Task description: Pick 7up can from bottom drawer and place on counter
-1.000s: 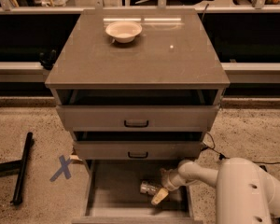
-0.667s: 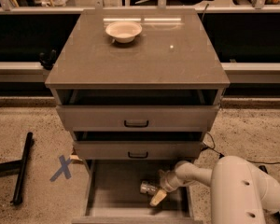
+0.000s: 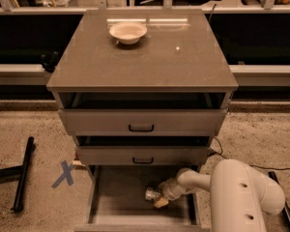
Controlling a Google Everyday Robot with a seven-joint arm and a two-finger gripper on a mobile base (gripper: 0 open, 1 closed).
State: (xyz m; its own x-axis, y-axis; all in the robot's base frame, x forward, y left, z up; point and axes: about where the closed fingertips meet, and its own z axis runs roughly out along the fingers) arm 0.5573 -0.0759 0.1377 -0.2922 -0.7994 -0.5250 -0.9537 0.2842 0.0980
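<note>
The gripper [image 3: 158, 198] is down inside the bottom drawer [image 3: 117, 202], low over its grey floor and a little right of the middle. Its jaws are partly open, though whether they are moving cannot be told; its tip blends with the pale shape at its end. The 7up can [image 3: 151, 194] sits on the drawer floor at that tip, on the gripper's left side, touching it or just beside it. Whether it is held cannot be made out, but it lies on its side.

The white arm [image 3: 195, 179] reaches in from the right over the drawer's side wall. Its large rounded housing [image 3: 244, 197] fills the lower right corner, is cut off by the bottom edge and leaves the drawer's right front corner in view. The middle drawer [image 3: 143, 154] overhangs the rear of the bottom drawer and covers that part. Above it the top drawer [image 3: 141, 122] also stands partly pulled out. On the counter [image 3: 145, 62] a white bowl [image 3: 128, 32] rests toward the far edge, well apart from the can.
</note>
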